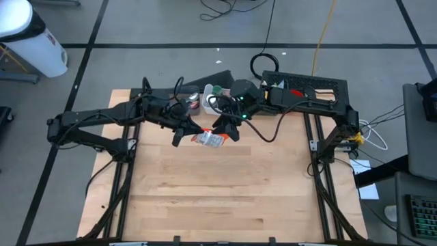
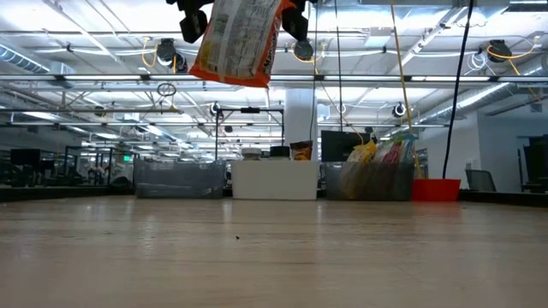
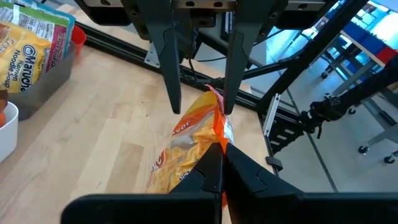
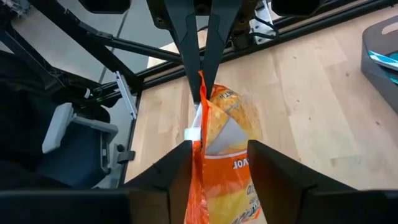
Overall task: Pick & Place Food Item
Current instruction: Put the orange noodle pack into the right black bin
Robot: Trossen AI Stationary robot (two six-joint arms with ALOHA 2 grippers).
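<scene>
Snack bag (image 1: 209, 139): orange packet, upper middle of high view, hanging clear above the counter (image 1: 225, 198)
Left tool (image 1: 186, 131): fingers pinched tight on the bag's edge
Right tool (image 1: 229, 128): fingers parted, straddling the bag's opposite end, not clamped

Orange snack bag (image 2: 236, 41), crinkled, hanging above the table
</scene>
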